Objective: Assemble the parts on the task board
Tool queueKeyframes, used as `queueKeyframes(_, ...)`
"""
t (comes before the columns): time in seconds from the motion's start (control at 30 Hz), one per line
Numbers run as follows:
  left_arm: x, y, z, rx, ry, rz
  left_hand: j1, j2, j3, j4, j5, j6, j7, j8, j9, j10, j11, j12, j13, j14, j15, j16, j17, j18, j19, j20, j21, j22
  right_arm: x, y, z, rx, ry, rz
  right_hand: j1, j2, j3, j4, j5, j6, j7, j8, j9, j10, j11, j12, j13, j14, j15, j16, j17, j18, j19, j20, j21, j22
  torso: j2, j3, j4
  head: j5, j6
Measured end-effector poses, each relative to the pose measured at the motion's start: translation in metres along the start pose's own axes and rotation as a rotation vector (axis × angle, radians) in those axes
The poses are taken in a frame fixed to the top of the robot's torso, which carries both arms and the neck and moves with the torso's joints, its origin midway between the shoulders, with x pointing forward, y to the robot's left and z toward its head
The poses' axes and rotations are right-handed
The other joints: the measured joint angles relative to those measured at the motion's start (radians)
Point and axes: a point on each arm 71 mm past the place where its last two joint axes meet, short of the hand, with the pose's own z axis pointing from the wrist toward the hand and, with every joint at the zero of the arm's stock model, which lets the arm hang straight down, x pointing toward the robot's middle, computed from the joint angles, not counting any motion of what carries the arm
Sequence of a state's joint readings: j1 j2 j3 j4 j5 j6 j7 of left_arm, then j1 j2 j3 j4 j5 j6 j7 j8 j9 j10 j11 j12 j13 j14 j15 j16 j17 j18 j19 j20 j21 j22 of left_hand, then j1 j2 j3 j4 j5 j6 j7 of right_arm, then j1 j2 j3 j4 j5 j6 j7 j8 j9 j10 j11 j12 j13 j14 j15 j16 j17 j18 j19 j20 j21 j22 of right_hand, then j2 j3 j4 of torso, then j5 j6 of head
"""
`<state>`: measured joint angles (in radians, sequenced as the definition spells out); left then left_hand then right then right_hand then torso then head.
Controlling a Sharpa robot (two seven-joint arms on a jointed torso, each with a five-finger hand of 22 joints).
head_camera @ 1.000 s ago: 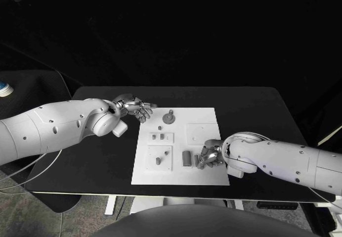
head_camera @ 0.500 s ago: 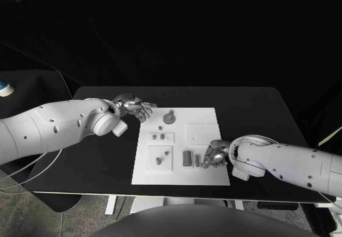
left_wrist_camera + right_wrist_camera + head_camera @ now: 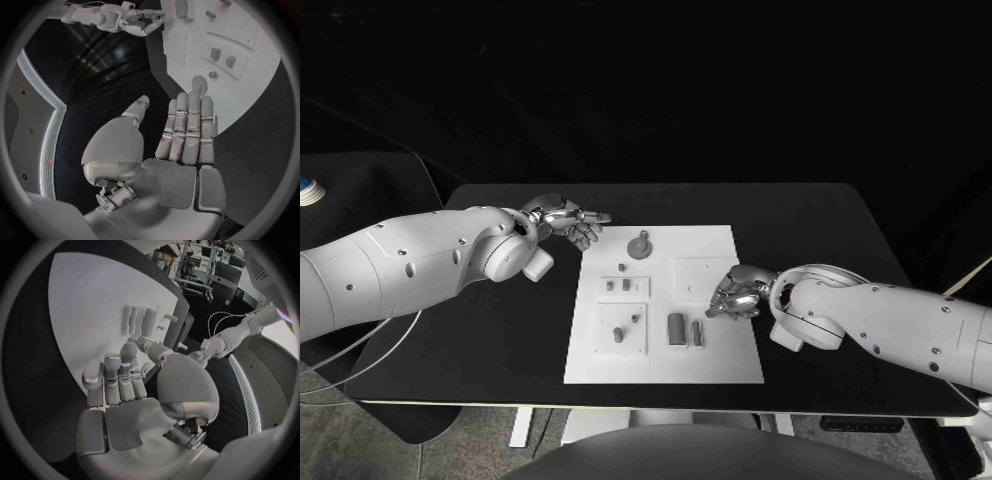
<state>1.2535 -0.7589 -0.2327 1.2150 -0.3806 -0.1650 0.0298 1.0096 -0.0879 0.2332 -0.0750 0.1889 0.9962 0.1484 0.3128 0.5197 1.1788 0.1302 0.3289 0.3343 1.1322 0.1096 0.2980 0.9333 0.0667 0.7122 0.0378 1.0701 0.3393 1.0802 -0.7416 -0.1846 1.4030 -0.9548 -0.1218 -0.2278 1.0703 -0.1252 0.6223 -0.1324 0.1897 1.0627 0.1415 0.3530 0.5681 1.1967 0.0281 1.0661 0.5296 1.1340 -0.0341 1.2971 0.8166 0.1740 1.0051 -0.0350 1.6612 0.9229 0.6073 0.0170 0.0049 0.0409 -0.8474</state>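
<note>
Overhead, the white task board [image 3: 726, 365] lay in the middle of the black table [image 3: 834, 215], with small grey parts on it: a round piece with a stem [image 3: 640, 243] near the far edge, a pair of short pegs [image 3: 617, 286] on a raised square, another peg [image 3: 620, 334] on the square below it, and two cylinders lying [image 3: 676, 329] side by side nearer the front. The left hand [image 3: 570, 220] hung over the bare table just beside the board's far left corner, fingers straight and apart with nothing in them, as its wrist view [image 3: 185, 130] also showed. The right hand [image 3: 737, 294] sat over the board's right side, beside the blank raised square [image 3: 700, 270], its fingers curled inward; whether they pinched a part could not be told from either view [image 3: 122, 377].
</note>
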Motion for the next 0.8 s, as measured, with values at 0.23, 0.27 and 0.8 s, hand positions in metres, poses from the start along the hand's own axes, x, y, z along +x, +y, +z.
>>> queueKeyframes(0.23, -0.005, -0.002, 0.005, 0.024, -0.027, -0.012, 0.007, -0.002, 0.018, -0.002, 0.000, -0.052, -0.002, 0.000, -0.009, -0.107, 0.004, -0.032, -0.019, -0.130, 0.022, -0.024, -0.056, -0.013, -0.067, 0.012, -0.033, -0.007, -0.038, -0.003, 0.014, -0.098, -0.117, 0.056, 0.011, 0.003, 0.000, 0.000, 0.000, -0.018, 0.003, -0.001, 0.002, -0.087, 0.041, -0.101, -0.057, -0.082, 0.037, -0.079, -0.035, 0.000, -0.082, 0.017, 0.000, -0.031, 0.000, 0.0004, 0.0001, -0.004, 0.040)
queueKeyframes(0.27, -0.006, -0.002, 0.005, 0.029, -0.033, -0.016, 0.007, -0.002, 0.022, 0.000, 0.000, -0.063, -0.002, 0.000, -0.010, -0.132, 0.005, -0.036, -0.023, -0.154, 0.026, -0.024, -0.069, -0.013, -0.076, 0.014, -0.033, -0.007, -0.045, -0.004, 0.016, -0.114, -0.140, 0.076, 0.012, 0.004, 0.000, 0.000, 0.000, -0.025, 0.004, -0.005, 0.003, -0.094, 0.049, -0.118, -0.068, -0.099, 0.044, -0.097, -0.043, 0.000, -0.100, 0.023, 0.000, -0.039, 0.000, 0.0008, 0.0002, -0.004, 0.046)
queueKeyframes(0.8, -0.025, -0.015, 0.027, 0.156, -0.140, -0.157, 0.003, 0.002, 0.025, 0.003, 0.000, -0.137, -0.008, 0.000, -0.017, -0.270, 0.003, -0.036, -0.031, -0.273, 0.027, -0.024, -0.145, -0.013, -0.173, 0.031, -0.069, -0.009, -0.107, -0.012, 0.048, -0.273, -0.409, 0.455, -0.040, 0.057, -0.057, 0.018, 0.000, -0.206, -0.002, -0.014, 0.005, -0.243, 0.098, -0.509, -0.226, -0.250, 0.154, -0.623, -0.271, -0.022, -0.508, 0.130, -0.289, -0.282, -0.004, 0.0007, -0.0012, -0.003, 0.164)
